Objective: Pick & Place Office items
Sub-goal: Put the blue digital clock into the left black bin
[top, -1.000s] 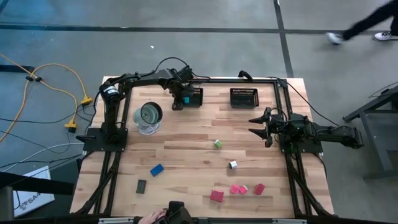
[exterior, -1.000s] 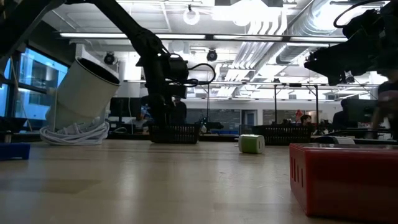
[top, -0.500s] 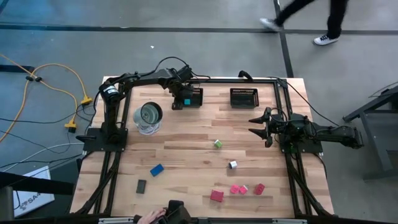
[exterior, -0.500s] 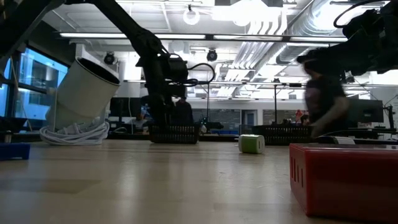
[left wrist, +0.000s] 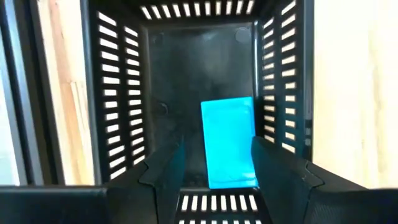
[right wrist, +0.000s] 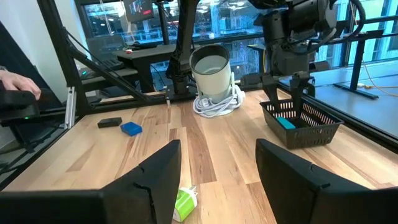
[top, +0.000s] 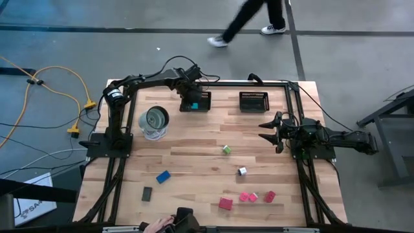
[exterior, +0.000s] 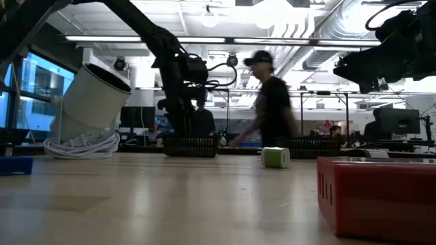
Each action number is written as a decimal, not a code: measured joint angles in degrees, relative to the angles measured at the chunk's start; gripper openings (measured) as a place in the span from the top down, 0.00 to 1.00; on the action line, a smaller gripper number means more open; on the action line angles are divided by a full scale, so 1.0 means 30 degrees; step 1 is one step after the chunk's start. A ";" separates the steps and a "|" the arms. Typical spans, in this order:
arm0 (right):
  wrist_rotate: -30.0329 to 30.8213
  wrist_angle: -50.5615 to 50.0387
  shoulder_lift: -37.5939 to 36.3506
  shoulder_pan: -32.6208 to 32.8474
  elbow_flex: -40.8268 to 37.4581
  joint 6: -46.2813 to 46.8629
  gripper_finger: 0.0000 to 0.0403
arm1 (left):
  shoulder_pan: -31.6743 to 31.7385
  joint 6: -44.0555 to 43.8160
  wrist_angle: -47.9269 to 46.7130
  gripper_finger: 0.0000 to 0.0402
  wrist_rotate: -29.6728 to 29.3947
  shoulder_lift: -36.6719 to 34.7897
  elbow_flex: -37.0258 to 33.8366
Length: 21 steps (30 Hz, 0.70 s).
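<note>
Red blocks lie nearest the front edge: a larger red block and, just to its right, a pink cluster with a red piece beside it. Left of these sit a black piece and, slightly farther in, a blue block. Mid-table, a white cube rests a little nearer than a green cube. No readable writing shows on any item.

On the right, the right gripper hovers at mid-depth, jaws spread and empty. On the left, a white cup sits tilted on a coil of white cable.

At the far edge stand two black mesh baskets. The left gripper hangs over the left basket, fingers parted and released, with a teal piece lying flat on the basket floor between them. The right basket stands well apart. Beyond the table a person walks past.
</note>
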 joint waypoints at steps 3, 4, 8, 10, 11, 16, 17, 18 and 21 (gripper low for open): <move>0.0000 0.0000 0.0000 -0.0007 -0.0005 -0.0006 0.52 | -0.0008 -0.0013 -0.0734 0.55 -0.0073 -0.0196 0.0355; -0.0005 0.0000 0.0000 -0.0002 -0.0003 -0.0007 0.52 | -0.0036 -0.0010 -0.0880 0.55 -0.0122 -0.0382 0.0359; 0.0000 0.0000 -0.0001 -0.0007 -0.0005 -0.0007 0.52 | -0.0149 -0.0055 -0.1027 0.55 -0.0379 -0.1321 0.0367; 0.0000 0.0000 0.0000 -0.0003 -0.0002 -0.0004 0.52 | -0.0320 -0.0073 -0.0999 0.55 -0.0410 -0.1712 0.0396; 0.0000 0.0000 -0.0004 0.0001 -0.0002 -0.0007 0.52 | -0.0433 -0.0080 -0.1037 0.55 -0.0410 -0.1869 0.0396; -0.0007 0.0000 -0.0002 -0.0002 -0.0001 -0.0002 0.52 | -0.1112 -0.0811 -0.1355 0.55 -0.0495 -0.2168 0.0396; 0.0000 0.0000 0.0000 0.0001 -0.0002 0.0000 0.52 | -0.1237 -0.1100 -0.1475 0.55 -0.0498 -0.2164 0.0396; 0.0000 0.0000 0.0000 0.0001 0.0002 -0.0004 0.52 | -0.1372 -0.1400 -0.1597 0.55 -0.0491 -0.2164 0.0396; -0.0004 0.0000 -0.0007 -0.0003 -0.0005 0.0000 0.52 | -0.1900 -0.2609 -0.2128 0.55 -0.0546 -0.2171 0.0396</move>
